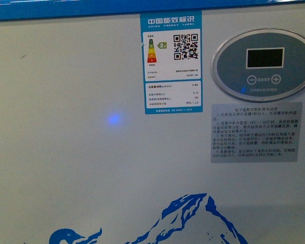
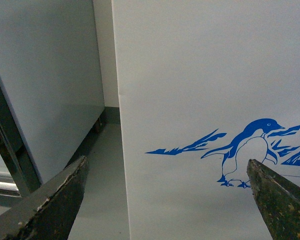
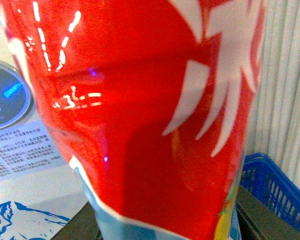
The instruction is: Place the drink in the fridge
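The right tool (image 3: 162, 227) pinches the red drink (image 3: 140, 115) close to the white fridge (image 1: 91, 168), near its control panel (image 1: 264, 65), while the left tool (image 2: 167, 175) hangs spread and empty before the penguin picture (image 2: 250, 150).

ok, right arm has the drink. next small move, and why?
Probably raise the left gripper toward the fridge top: its jaws are open and empty, low by the penguin, while the right gripper holds the drink. Of the top, only the blue rim shows.
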